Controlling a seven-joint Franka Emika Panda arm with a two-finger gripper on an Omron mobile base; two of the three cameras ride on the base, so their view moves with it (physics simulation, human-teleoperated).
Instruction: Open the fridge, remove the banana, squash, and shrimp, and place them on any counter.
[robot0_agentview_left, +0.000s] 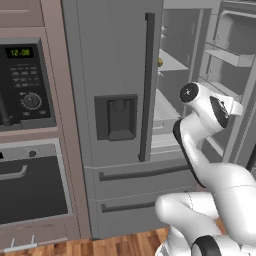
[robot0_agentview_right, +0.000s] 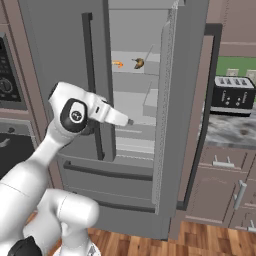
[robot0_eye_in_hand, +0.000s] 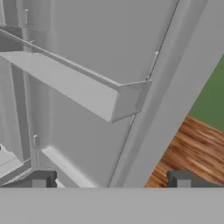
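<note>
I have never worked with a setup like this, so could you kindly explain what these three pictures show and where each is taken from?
The machine is a white robot arm on a driving base, in a rendered kitchen. Two pictures come from cameras on the base, behind the arm to its left and right. The third looks along the gripper, whose two dark tips stand wide apart and hold nothing. The grey fridge has its right door swung open. On an upper shelf sit the banana and a small orange item, too small to identify. To the right, a black toaster stands on the marbled counter. A black oven is at the left.
</note>
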